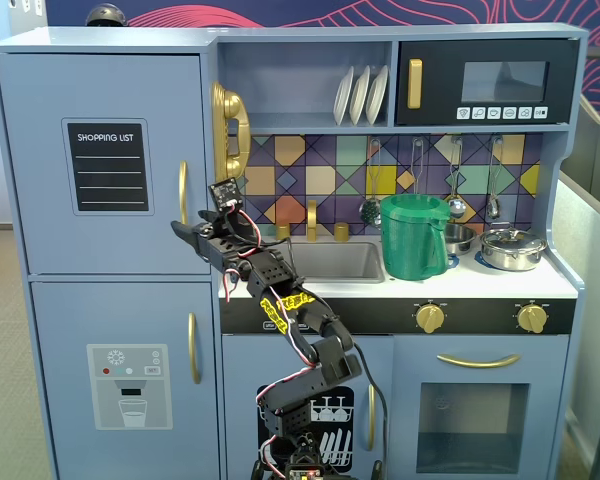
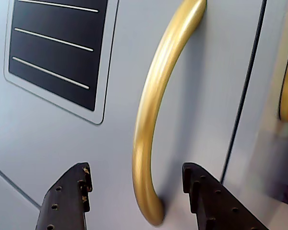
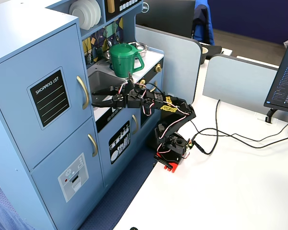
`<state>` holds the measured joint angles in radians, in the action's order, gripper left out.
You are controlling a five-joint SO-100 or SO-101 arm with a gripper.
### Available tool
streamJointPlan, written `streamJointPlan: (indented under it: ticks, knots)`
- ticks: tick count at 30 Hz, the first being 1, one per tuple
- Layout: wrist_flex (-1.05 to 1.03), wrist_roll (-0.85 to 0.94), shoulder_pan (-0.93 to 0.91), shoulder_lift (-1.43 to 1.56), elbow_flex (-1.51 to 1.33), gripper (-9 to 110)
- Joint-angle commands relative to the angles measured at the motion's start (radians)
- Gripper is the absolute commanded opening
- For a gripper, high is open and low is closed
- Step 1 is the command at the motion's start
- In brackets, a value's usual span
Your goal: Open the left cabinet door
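The left cabinet door (image 1: 100, 165) is light blue, carries a black "SHOPPING LIST" chalkboard panel (image 1: 106, 167), and is shut flush with the cabinet. Its curved gold handle (image 1: 183, 192) runs vertically along the door's right edge. My gripper (image 1: 184, 232) is open just below and in front of the handle's lower end. In the wrist view the handle (image 2: 156, 96) curves down between the two black fingers (image 2: 69, 201), and its lower end sits between the jaws of the gripper (image 2: 136, 170) without touching either. A fixed view from the side shows the open gripper (image 3: 94, 98) right next to the handle (image 3: 83, 92).
Below is the blue door with the dispenser picture (image 1: 130, 380) and its gold handle (image 1: 193, 348). A gold toy phone (image 1: 230, 130) hangs right of the handle. The sink (image 1: 335, 262) and green pitcher (image 1: 415, 235) lie behind the arm. The arm's base (image 3: 172, 153) stands on the white desk with cables.
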<state>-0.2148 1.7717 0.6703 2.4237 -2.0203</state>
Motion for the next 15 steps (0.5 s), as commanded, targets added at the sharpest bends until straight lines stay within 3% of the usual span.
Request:
streamJointPlan:
  ticks: [1, 15]
  knots:
    - [0.048, -0.035, -0.017, -0.058, 0.103, 17]
    - [0.155, 0.040, 0.083, -0.183, 0.143, 16]
